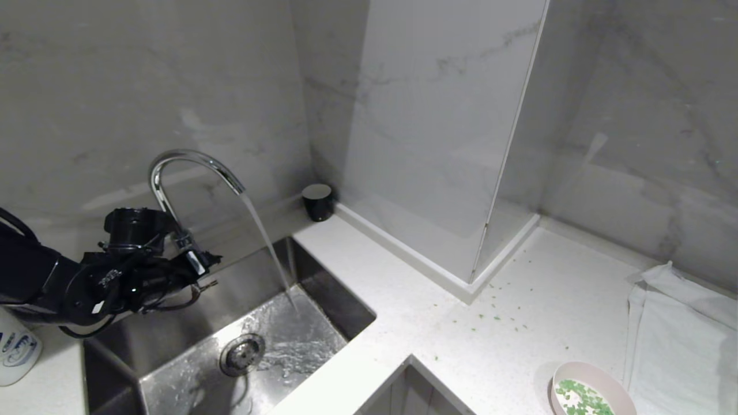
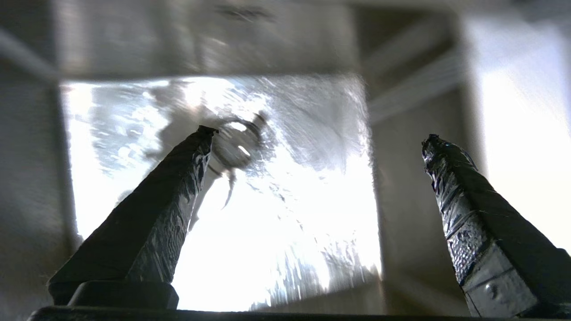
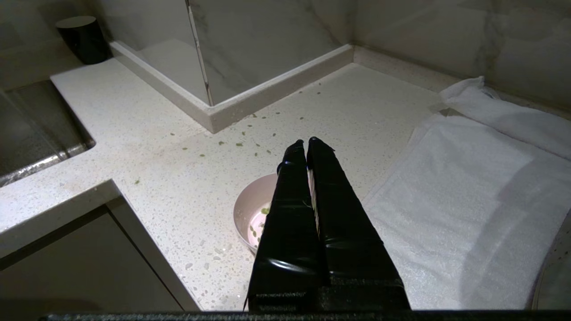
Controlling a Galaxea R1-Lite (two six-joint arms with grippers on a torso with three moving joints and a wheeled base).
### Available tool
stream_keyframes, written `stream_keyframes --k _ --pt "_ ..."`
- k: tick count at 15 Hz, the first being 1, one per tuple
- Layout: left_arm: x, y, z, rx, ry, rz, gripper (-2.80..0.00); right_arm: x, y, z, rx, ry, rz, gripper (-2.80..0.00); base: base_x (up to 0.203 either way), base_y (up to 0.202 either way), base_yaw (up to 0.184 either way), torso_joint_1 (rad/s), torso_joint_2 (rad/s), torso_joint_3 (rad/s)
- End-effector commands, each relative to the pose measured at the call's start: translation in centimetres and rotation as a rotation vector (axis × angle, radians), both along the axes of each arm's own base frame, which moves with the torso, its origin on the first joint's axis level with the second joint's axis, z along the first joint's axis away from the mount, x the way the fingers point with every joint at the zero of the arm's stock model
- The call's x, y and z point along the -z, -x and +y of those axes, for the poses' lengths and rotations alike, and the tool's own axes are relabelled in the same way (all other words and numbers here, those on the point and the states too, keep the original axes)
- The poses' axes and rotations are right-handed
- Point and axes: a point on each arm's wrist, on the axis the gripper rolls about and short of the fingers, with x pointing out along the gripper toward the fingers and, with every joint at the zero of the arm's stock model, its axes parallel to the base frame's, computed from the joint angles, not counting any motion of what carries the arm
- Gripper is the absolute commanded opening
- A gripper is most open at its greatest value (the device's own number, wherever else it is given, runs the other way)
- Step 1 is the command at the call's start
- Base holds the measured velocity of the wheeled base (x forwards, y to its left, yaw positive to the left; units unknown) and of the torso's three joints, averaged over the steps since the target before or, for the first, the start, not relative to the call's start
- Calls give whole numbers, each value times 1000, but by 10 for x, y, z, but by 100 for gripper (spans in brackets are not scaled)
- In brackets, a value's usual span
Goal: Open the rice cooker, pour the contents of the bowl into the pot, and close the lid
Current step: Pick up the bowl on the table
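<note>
The pale pink bowl [image 1: 599, 373] stands on the white counter at the near right, with the contents [image 1: 582, 399], green and white bits, inside it. In the right wrist view the bowl [image 3: 248, 209] lies just below my right gripper [image 3: 307, 141], which is shut and empty, and a few green bits [image 3: 265, 211] show beside the fingers. My left gripper [image 1: 210, 271] hangs over the sink by the tap's base. In the left wrist view the left gripper [image 2: 319, 133] is open wide with nothing in it. The rice cooker, its pot and its lid are out of view.
A curved tap [image 1: 190, 167] runs water into the steel sink [image 1: 173, 357], whose drain [image 1: 242, 354] is wet. A black cup [image 1: 317, 202] stands in the back corner and a white towel [image 1: 680, 334] lies at the right. Loose green bits [image 1: 496, 317] dot the counter. A white bottle [image 1: 17, 351] is at the far left.
</note>
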Motion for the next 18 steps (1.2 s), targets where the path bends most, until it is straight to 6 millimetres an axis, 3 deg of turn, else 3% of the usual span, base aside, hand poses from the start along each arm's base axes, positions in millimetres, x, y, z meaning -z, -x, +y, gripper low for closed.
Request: stream_keyframes --k 1,3,6,13,14,18 --pt "-32 39 -27 150 -2 -97 0 0 0 0 0 0 1 -280 0 0 0 0 0 0" --pt "-40 66 -46 283 -33 -130 0 0 0 0 -1 0 1 -280 0 0 0 0 0 0" --pt "-62 102 -55 375 -43 -243 0 0 0 0 -1 -1 1 -280 0 0 0 0 0 0" --pt "-85 188 -34 455 -154 -469 0 0 0 0 1 -1 1 -280 0 0 0 0 0 0" --pt "-86 200 -30 456 -176 -499 -280 0 0 0 -1 0 1 -280 0 0 0 0 0 0" --pt "-94 243 -15 458 -235 -623 -280 0 0 0 -1 0 1 -280 0 0 0 0 0 0"
